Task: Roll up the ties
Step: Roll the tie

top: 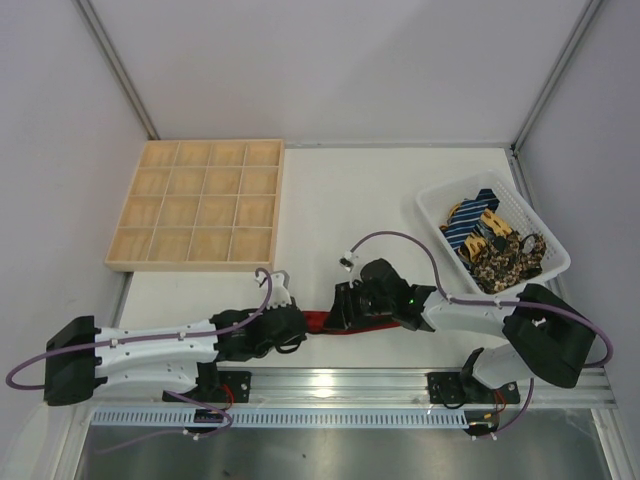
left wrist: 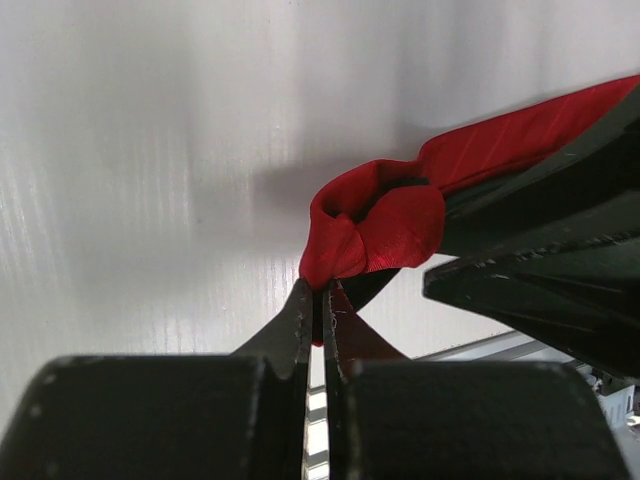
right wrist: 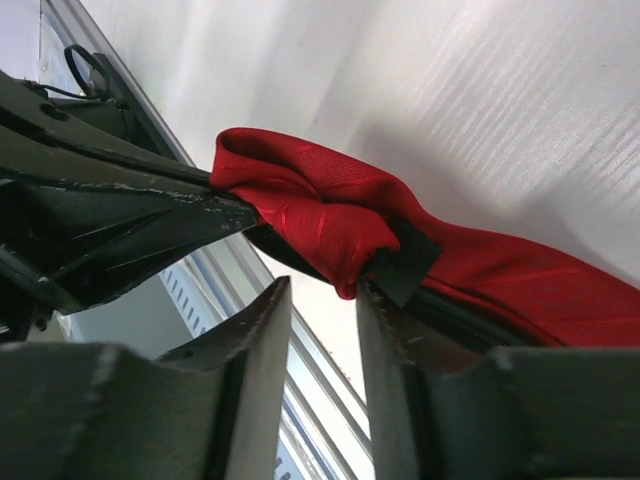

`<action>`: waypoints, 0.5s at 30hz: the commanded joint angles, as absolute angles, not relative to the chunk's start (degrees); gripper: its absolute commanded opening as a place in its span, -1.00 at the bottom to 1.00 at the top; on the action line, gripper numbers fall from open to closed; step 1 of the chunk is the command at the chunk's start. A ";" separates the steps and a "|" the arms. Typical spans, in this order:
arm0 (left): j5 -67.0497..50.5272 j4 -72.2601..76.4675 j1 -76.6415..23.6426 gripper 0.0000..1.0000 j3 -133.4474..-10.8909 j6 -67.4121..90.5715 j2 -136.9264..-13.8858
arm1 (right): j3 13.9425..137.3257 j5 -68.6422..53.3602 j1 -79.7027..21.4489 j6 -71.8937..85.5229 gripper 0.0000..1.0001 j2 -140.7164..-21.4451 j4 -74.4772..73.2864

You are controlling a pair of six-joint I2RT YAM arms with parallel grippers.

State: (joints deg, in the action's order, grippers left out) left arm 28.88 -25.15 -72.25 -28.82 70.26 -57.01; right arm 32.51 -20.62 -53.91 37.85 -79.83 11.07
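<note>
The plain red tie (top: 320,322) lies near the table's front edge, between my two grippers. Its end is bunched into a loose fold (left wrist: 375,225). My left gripper (left wrist: 322,295) is shut on the lower edge of that fold. Just under the same fold (right wrist: 330,215), my right gripper (right wrist: 322,290) has its jaws apart with nothing between them; one tip touches the cloth. From the right gripper, the rest of the tie runs off to the right. The other ties (top: 495,240), navy striped, mustard and speckled, lie heaped in a white basket (top: 440,200) at the right.
A wooden tray (top: 195,205) divided into several square compartments sits at the back left. A metal rail (top: 400,385) runs along the table's front edge, under both arms. Purple cables (top: 400,240) loop off each arm.
</note>
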 commanded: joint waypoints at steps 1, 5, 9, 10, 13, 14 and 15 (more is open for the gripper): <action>30.67 -25.75 -72.33 -0.99 -32.16 68.91 -57.57 | 33.93 -21.19 -54.23 37.26 -0.30 -81.30 16.35; 30.32 -25.67 -72.33 -0.99 -32.70 68.29 -58.00 | 34.01 -20.74 -54.23 36.30 -0.66 -82.97 17.31; 29.62 -26.45 -72.33 -0.99 -34.01 67.06 -58.62 | 34.80 -19.60 -54.23 35.51 -0.81 -83.93 16.17; 29.53 -26.72 -72.33 -0.99 -34.80 66.71 -58.71 | 34.98 -19.69 -54.23 35.33 -0.85 -84.63 15.91; 29.01 -27.77 -72.33 -0.99 -36.90 65.40 -59.76 | 35.86 -20.47 -54.14 35.59 -0.92 -85.60 16.17; 28.83 -27.60 -72.33 -0.99 -37.44 64.96 -60.20 | 35.86 -20.39 -54.23 35.77 -0.95 -85.87 16.26; 28.39 -27.68 -72.42 -0.99 -37.96 64.60 -60.73 | 36.03 -20.56 -54.23 36.12 -0.98 -86.30 16.43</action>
State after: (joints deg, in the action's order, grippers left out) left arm 29.17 -28.21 -72.25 -33.91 67.09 -59.77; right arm 33.56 -20.21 -53.91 36.62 -85.19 13.74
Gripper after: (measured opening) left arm 0.042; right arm 0.029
